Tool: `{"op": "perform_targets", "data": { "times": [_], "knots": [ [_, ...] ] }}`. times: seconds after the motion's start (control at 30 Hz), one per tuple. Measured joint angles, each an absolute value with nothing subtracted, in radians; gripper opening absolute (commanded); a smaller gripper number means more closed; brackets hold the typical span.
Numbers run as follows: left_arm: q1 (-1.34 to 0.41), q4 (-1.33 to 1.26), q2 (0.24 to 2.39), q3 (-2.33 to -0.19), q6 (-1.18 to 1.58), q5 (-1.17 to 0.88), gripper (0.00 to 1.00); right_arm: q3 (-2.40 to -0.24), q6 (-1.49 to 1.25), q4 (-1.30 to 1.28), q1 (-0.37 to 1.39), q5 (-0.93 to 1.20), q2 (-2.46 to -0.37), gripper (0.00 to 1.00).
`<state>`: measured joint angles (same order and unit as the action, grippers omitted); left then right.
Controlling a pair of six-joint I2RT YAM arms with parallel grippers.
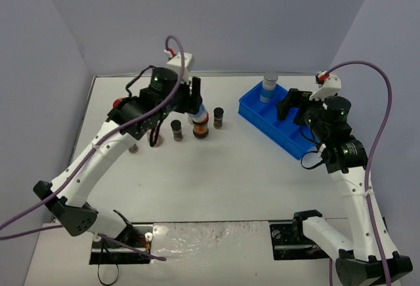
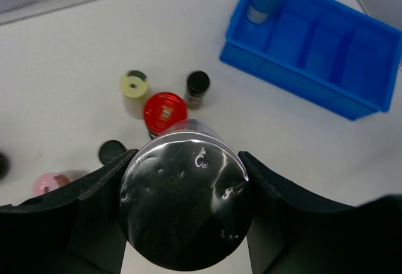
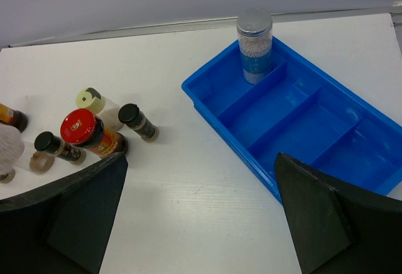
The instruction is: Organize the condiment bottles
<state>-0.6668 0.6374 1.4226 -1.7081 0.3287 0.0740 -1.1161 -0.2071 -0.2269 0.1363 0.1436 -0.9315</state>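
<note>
My left gripper [image 1: 195, 100] is shut on a tall grey-capped, blue-labelled bottle [image 2: 185, 202] and holds it above the cluster of jars. Below it stand a red-lidded jar [image 2: 165, 112], a cream-lidded jar [image 2: 134, 92], two tiny dark-capped jars [image 2: 197, 88] [image 2: 112, 151] and a pink-lidded jar [image 2: 50, 185]. The second grey-capped bottle [image 3: 254, 44] stands upright in the far corner compartment of the blue tray [image 3: 301, 123]. My right gripper [image 3: 201, 214] is open and empty over the table at the tray's near-left edge. The other jars are partly hidden by the left arm.
The blue divided tray [image 1: 257, 111] lies at an angle at the back right; its other compartments hold nothing. Another red-lidded jar [image 1: 119, 104] shows behind the left arm. Purple cables loop above both arms. Grey walls close in the back and sides.
</note>
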Motion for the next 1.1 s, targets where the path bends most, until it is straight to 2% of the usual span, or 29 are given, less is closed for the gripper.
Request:
{"op": "perform_targets", "data": {
  "times": [0.2, 0.57, 0.73, 0.77, 0.8, 0.83, 0.93, 1.1],
  "knots": [
    [-0.856, 0.610, 1.537, -1.593, 0.372, 0.116, 0.18, -1.058, -0.196, -0.244, 0.155, 0.142, -0.867, 1.00],
    [-0.954, 0.445, 1.788, -1.484, 0.420, 0.217, 0.30, -0.993, -0.169, -0.258, 0.198, 0.129, -0.852, 1.00],
    [-0.973, 0.353, 1.786, -1.398, 0.442, 0.245, 0.54, -0.988, -0.150, -0.261, 0.212, 0.121, -0.850, 1.00],
    [-0.975, 0.334, 1.784, -1.389, 0.449, 0.249, 0.60, -0.987, -0.148, -0.261, 0.213, 0.120, -0.850, 1.00],
    [-0.975, 0.317, 1.783, -1.382, 0.454, 0.251, 0.73, -0.987, -0.147, -0.261, 0.217, 0.119, -0.852, 1.00],
    [-0.975, 0.302, 1.783, -1.375, 0.459, 0.257, 0.80, -0.987, -0.146, -0.262, 0.219, 0.119, -0.853, 1.00],
    [-0.975, 0.280, 1.779, -1.361, 0.469, 0.264, 0.97, -0.987, -0.139, -0.262, 0.225, 0.119, -0.862, 1.00],
    [-0.974, 0.281, 1.751, -1.346, 0.476, 0.268, 0.97, -0.987, -0.126, -0.262, 0.239, 0.119, -0.883, 1.00]
  ]
}}
